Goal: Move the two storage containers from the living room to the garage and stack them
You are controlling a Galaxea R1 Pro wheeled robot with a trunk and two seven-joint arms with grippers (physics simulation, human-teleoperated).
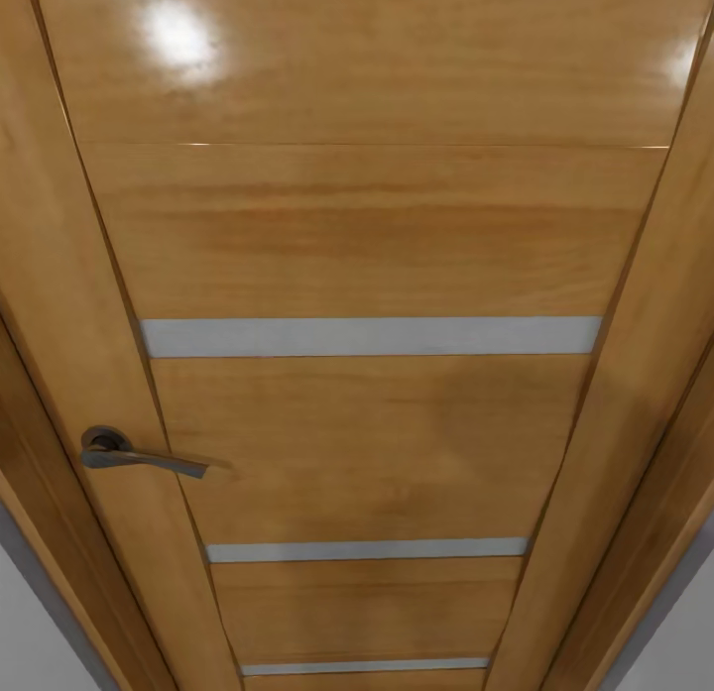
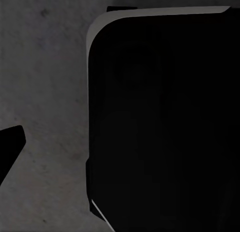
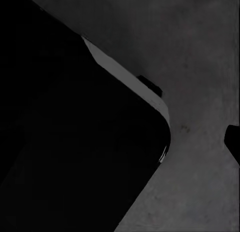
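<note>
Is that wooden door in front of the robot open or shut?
Shut, it seems: the door sits flush within its frame, handle level.

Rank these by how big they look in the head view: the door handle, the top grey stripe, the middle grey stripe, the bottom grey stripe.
1. Top grey stripe
2. Middle grey stripe
3. Bottom grey stripe
4. Door handle

The door is seen at a steep angle, so the stripes' true sizes may match.

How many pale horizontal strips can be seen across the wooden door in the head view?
3: one across the middle above the handle, one below it, one near the bottom edge. More may lie outside the picture.
</note>
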